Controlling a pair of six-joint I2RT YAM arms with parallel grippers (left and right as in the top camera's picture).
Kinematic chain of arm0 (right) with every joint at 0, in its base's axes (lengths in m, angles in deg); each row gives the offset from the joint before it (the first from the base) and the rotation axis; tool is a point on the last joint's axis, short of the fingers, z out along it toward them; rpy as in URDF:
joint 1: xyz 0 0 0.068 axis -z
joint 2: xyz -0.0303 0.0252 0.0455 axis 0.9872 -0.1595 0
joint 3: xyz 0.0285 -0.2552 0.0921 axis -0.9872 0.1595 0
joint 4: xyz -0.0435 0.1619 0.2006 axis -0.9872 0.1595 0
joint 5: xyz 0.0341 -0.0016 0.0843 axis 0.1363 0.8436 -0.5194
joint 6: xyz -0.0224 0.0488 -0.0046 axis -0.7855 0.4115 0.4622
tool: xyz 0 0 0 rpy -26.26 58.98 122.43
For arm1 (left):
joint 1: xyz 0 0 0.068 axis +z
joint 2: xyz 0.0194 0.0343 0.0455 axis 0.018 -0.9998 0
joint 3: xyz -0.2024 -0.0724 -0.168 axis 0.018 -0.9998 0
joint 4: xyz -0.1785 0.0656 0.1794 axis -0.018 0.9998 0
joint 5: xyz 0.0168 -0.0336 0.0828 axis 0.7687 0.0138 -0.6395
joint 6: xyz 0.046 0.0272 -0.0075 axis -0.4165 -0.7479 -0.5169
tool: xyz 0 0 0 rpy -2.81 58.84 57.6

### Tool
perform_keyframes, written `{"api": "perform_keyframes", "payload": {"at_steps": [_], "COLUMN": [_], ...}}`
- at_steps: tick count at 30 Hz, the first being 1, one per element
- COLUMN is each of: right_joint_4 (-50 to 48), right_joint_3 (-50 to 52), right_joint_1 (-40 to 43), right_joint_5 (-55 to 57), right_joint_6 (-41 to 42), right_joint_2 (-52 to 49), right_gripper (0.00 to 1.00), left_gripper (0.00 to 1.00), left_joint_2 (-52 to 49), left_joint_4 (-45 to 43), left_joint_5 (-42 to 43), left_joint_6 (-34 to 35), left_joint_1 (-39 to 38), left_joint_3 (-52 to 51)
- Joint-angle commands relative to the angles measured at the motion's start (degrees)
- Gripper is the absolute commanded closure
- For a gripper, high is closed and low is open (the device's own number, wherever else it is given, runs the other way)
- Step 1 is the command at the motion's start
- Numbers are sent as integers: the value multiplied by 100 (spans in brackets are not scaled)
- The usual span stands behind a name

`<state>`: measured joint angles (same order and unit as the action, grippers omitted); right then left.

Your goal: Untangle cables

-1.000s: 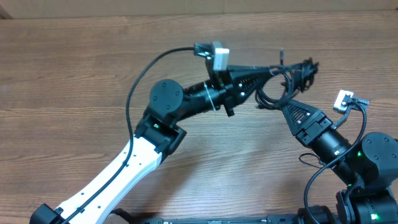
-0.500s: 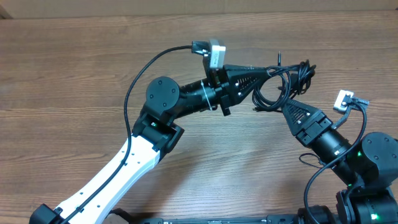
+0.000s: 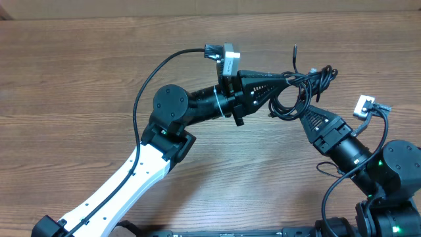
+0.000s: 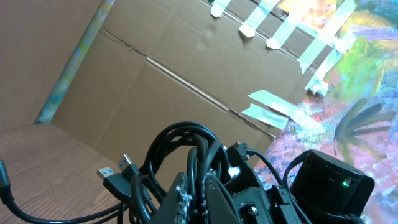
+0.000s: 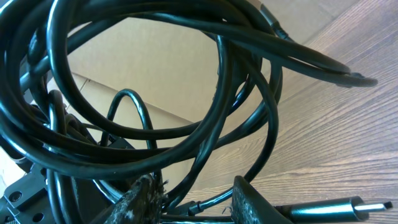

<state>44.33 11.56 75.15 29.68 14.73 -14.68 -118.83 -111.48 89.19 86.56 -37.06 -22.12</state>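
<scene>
The cables (image 3: 301, 89) form one knotted bunch of black loops right of centre in the upper part of the overhead view, caught between the two arms. One thin end sticks up toward the top edge and another hangs down at the right. The left gripper (image 3: 291, 77) reaches in from the left with its fingers pressed together, clamped on the bunch at its upper left side. In the left wrist view the loops arch over its closed fingers (image 4: 199, 193), and a USB plug (image 4: 114, 176) juts out at lower left. The right gripper (image 3: 304, 113) comes up from the lower right, its tip just under the bunch. In the right wrist view its fingers (image 5: 144, 199) stand apart with wood showing through the gap and a thin strand crossing low between them. Thick loops fill most of that frame, and a silver-tipped plug (image 5: 348, 208) lies at lower right. The wooden table (image 3: 79, 79) spreads under everything. A cardboard wall (image 4: 124, 81) with pale tape strips (image 4: 273, 111) stands behind.
</scene>
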Motion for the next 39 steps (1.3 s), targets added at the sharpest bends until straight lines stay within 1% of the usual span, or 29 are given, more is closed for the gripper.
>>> {"api": "perform_keyframes", "payload": {"at_steps": [1,5,15,30,36,38,39], "right_joint_4": [-2,0,0,-4,-7,-7,-7], "right_joint_3": [-17,-17,-17,-17,-17,-17,-17], "right_joint_1": [-13,-13,-13,-15,-13,-15,-13], "right_joint_5": [120,122,144,184,184,184,184], "right_joint_6": [-37,-39,-17,-15,2,2,2], "right_joint_2": [-13,-13,-13,-13,-13,-13,-13], "right_gripper": [63,63,63,63,64,70,75], "left_gripper": [96,96,95,96,96,96,96], "left_joint_2": [28,28,28,28,28,28,26], "left_joint_4": [-118,-127,-125,-120,-105,-103,-103], "left_joint_5": [166,179,210,208,208,208,208], "left_joint_6": [35,146,168,116,76,76,79], "left_joint_1": [-11,120,146,-376,-452,-455,-455], "left_joint_3": [138,138,138,138,138,138,138]}}
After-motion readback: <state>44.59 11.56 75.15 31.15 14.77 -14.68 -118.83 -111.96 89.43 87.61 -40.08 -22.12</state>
